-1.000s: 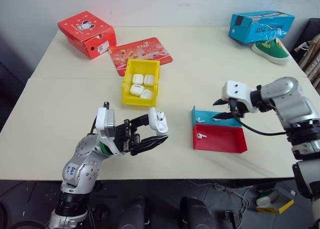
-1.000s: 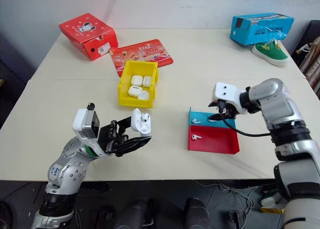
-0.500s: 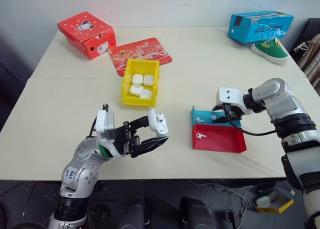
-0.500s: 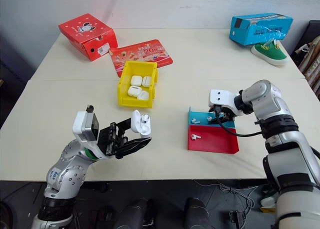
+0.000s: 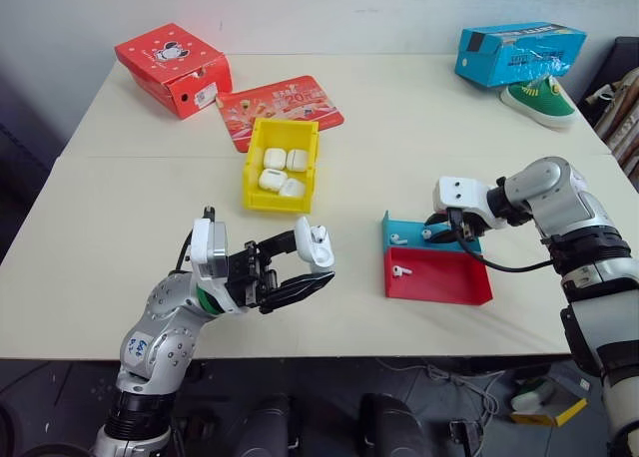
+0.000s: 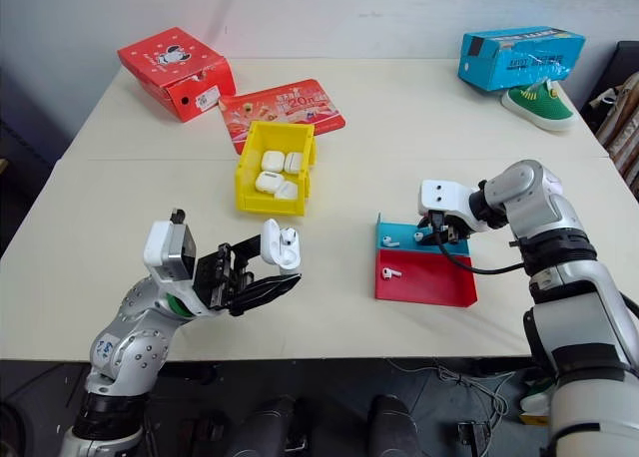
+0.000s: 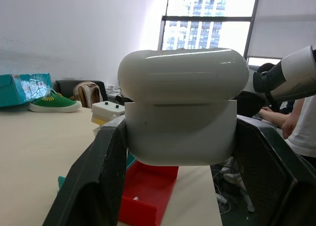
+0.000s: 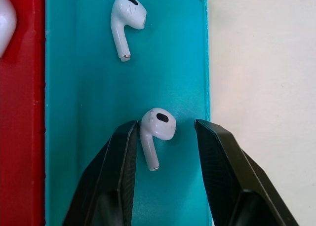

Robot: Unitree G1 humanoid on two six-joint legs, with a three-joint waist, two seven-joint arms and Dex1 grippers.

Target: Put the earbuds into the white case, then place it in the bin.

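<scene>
My left gripper (image 5: 314, 258) is shut on the white case (image 5: 318, 245), held above the table's near left with its lid (image 7: 182, 74) tipped up. My right gripper (image 8: 165, 132) is open, pointing down into the blue half of the blue-and-red tray (image 5: 439, 287). Its fingers (image 8: 118, 157) stand on either side of one earbud (image 8: 155, 128). A second earbud (image 8: 126, 14) lies further along the blue half. A third one (image 5: 399, 271) rests in the red half. The yellow bin (image 5: 275, 204) stands behind the left gripper and holds several white cases (image 5: 275, 160).
A red box (image 5: 172, 66) and a flat red packet (image 5: 282, 103) lie at the far left. A blue box (image 5: 519, 51) and a green shoe (image 5: 541, 98) sit at the far right. A person's arm (image 7: 301, 127) appears beyond the table in the left wrist view.
My right gripper has come down into the tray's blue half and its fingers have narrowed around an earbud. The left gripper and the case have stayed put.
</scene>
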